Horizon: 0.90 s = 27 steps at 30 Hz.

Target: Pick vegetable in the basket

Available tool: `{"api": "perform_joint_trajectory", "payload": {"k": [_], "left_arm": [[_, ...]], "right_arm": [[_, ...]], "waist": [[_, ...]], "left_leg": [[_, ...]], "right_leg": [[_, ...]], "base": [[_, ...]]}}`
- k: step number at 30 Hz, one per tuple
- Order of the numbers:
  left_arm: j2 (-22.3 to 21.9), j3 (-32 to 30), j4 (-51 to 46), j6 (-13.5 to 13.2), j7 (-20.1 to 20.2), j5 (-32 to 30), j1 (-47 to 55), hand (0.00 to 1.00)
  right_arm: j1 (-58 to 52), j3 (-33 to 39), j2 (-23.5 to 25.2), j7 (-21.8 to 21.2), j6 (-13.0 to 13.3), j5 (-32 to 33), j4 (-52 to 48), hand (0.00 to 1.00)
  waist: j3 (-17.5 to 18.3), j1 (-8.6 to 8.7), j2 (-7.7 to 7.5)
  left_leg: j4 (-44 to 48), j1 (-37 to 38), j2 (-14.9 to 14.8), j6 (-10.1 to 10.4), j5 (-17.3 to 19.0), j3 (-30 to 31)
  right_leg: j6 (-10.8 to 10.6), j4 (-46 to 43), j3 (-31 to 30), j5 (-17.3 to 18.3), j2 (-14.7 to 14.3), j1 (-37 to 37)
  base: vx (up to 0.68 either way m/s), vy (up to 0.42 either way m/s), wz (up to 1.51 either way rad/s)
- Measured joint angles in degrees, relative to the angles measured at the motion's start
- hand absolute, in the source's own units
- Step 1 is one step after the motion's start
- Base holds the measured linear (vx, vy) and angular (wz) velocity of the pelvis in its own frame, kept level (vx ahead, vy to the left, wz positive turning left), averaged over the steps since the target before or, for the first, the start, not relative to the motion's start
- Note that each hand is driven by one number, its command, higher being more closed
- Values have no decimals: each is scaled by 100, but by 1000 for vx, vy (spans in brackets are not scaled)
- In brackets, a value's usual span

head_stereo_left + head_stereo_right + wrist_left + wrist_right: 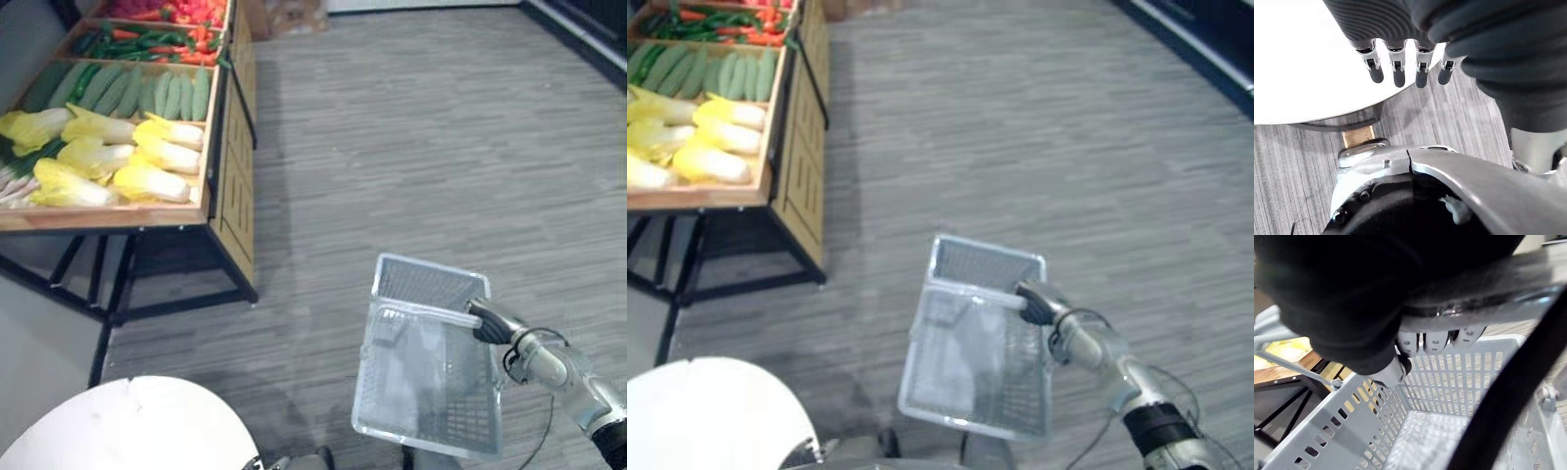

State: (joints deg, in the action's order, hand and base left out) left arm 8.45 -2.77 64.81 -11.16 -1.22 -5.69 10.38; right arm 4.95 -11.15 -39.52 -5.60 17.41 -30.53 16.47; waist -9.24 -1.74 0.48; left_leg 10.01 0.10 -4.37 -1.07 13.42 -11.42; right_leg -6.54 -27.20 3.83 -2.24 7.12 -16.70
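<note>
Yellow cabbages (108, 162) and green cucumbers (137, 90) on wooden stand (233, 186), well apart from all fingers, right hand (490, 321) clenched round handle (431, 311) of grey slotted basket (423, 282), left hand (1396, 63) fingers released above white table (127, 426).

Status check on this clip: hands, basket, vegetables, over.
Right hand shut on basket handle, basket empty. Left hand open, idle by white table. Vegetables on wooden stand, ahead left, none picked.
</note>
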Motion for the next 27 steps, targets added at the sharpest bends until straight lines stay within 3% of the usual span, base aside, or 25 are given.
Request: {"api": "perform_joint_trajectory", "payload": {"k": [2,3,5,7,10,12,13,14,15,17,18,19,20,23,25,27], "left_arm": [[100,158,22,18,44,-1,24,0],[112,190,20,22,48,0,23,0],[123,240,-3,17,82,1,-10,0],[95,236,-91,31,96,41,-23,0],[63,246,-101,58,98,34,-123,0],[82,241,-102,62,92,27,-120,0],[147,228,-107,61,88,21,-77,0],[56,140,-85,82,46,18,-102,0],[-102,119,-79,66,22,9,-108,0],[-167,-40,-107,60,33,38,-117,0],[-148,-128,-104,71,8,44,-146,0],[-168,-166,-113,69,-1,47,-147,0],[-191,-204,-152,54,5,56,-147,0],[-180,-224,-186,37,-7,60,-138,0],[-188,-269,-212,42,-7,64,-160,0],[-186,-262,-142,63,6,51,-168,0]], "right_arm": [[-6,141,8,10,-31,-13,21,100],[-3,190,9,27,-39,-13,21,100],[20,369,9,75,-54,-12,23,100],[107,501,7,132,-73,-12,37,100],[234,527,48,137,-97,-17,261,100],[196,532,172,135,-175,-76,331,100],[93,533,257,134,-205,-80,353,100],[90,582,268,130,-235,-79,488,100],[102,604,266,130,-302,-80,526,100],[105,620,260,131,-311,-69,525,100],[100,625,241,131,-390,-67,529,100],[99,627,230,131,-448,-67,533,100],[77,642,216,137,-511,-68,552,100],[66,821,211,189,-528,-33,553,100],[127,933,216,286,-529,61,555,100],[107,986,227,316,-535,141,557,100]], "waist": [[-78,134,-21],[-81,150,0],[-88,165,40],[-114,149,45],[-176,120,90],[-161,178,83],[-30,261,65],[64,230,271],[110,119,385],[109,115,392],[43,89,288],[39,49,291],[21,-31,260],[27,-106,212],[27,-225,214],[14,-268,194]], "left_leg": [[10,375,111,-221,155,39],[8,412,111,-232,172,73],[8,382,76,-222,174,131],[17,284,49,-144,167,204],[-93,482,-29,109,311,350],[-177,731,-152,391,507,590],[-155,825,-328,564,640,778],[190,683,-642,659,556,972],[884,349,-912,738,314,1076],[2093,-239,-1140,649,-361,1081],[3271,-784,-1374,567,-1054,1048],[3722,-945,-1439,537,-1031,988],[4395,-1147,-1465,514,-929,808],[4799,-1767,-1266,445,-672,401],[4396,-2307,-1125,453,-522,94],[2923,-2580,-747,337,-469,-552]], "right_leg": [[245,-1041,418,132,424,-311],[373,-976,535,219,480,-330],[408,-221,655,241,566,-439],[254,1165,650,98,650,-512],[85,2287,786,-13,785,-479],[104,2043,847,2,843,-359],[182,1784,933,37,733,-227],[124,1430,1144,-120,547,-256],[261,1226,1317,116,368,-220],[322,1103,1567,386,257,8],[444,1232,1749,565,162,456],[460,1360,1781,577,101,681],[470,1663,1815,583,33,1182],[478,2294,1984,636,-31,1973],[386,2586,2072,695,-83,2142],[140,2729,2269,888,-49,2436]], "base": [[14,72,20],[81,94,27],[120,40,16],[263,-64,13],[340,-171,27],[428,-314,66],[511,-403,86],[718,-596,72],[624,-515,37],[527,-419,37],[436,-319,44],[613,-436,30],[386,-253,10],[461,-231,14],[281,-45,-4],[372,45,23]]}}
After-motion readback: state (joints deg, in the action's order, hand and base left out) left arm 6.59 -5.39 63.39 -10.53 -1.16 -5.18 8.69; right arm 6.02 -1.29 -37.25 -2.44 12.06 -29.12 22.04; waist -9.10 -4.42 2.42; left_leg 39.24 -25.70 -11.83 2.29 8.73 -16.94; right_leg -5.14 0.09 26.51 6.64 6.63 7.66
